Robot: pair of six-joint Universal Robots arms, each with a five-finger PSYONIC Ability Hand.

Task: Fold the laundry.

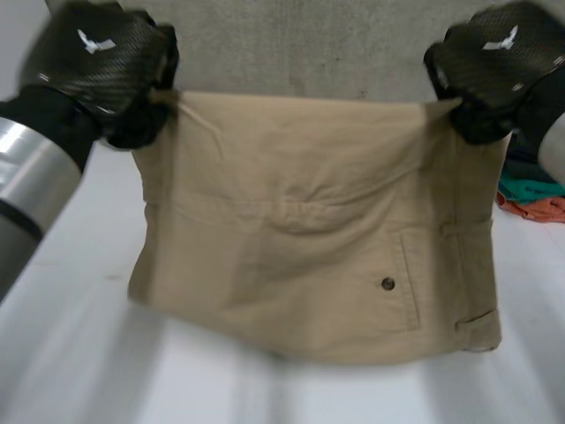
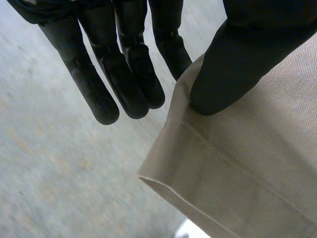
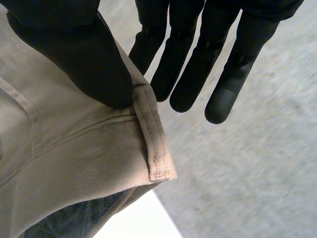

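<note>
Khaki trousers hung doubled above desk; my left hand pinched hem corner, right hand pinched waistband corner. Partway done, I judged; more folds left.

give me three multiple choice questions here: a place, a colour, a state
1. Where on the trousers is the left hand? A) an upper corner B) the middle C) the lower edge
2. What colour are the trousers? A) blue B) tan C) white
3. What is the right hand doing? A) pinching the trousers B) open, touching nothing C) curled, empty
Answers: 1 A, it grips the top corner; 2 B, the cloth is tan throughout; 3 A, its thumb clamps the cloth.
</note>
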